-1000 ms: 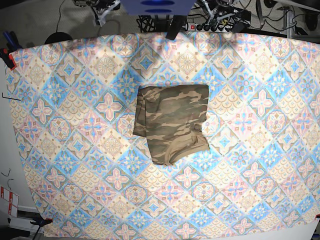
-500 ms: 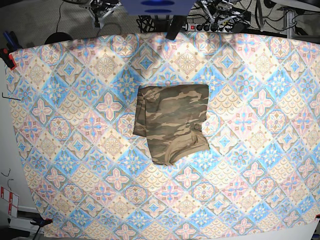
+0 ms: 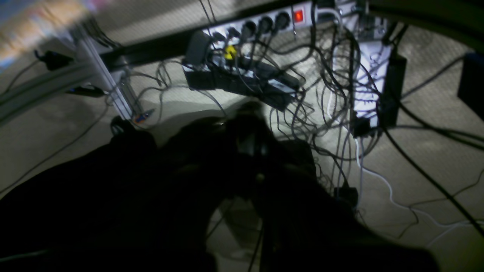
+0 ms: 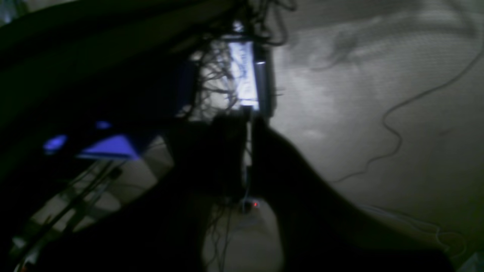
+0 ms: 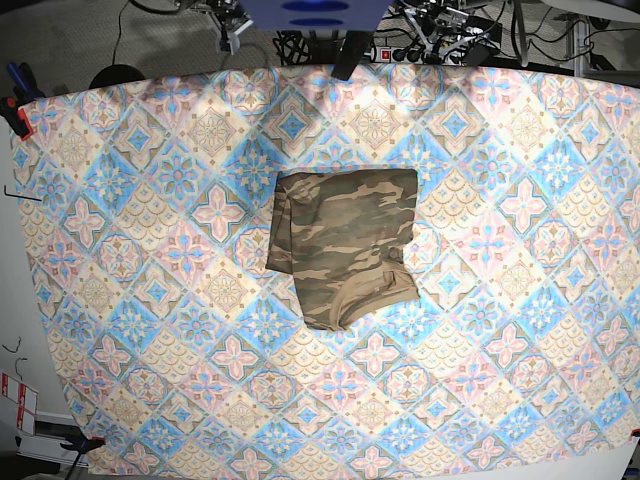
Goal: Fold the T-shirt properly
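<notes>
Now | T-shirt (image 5: pixel 343 246) folded mid-tablecloth (image 5: pixel 150 300) | well apart from left gripper (image 3: pixel 245 151)

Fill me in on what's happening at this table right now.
Nothing is being handled. The camouflage T-shirt lies folded into a compact bundle in the middle of the patterned tablecloth. Both arms are pulled back past the far edge; the left gripper and right gripper are shut and empty, their cameras facing floor cables.
</notes>
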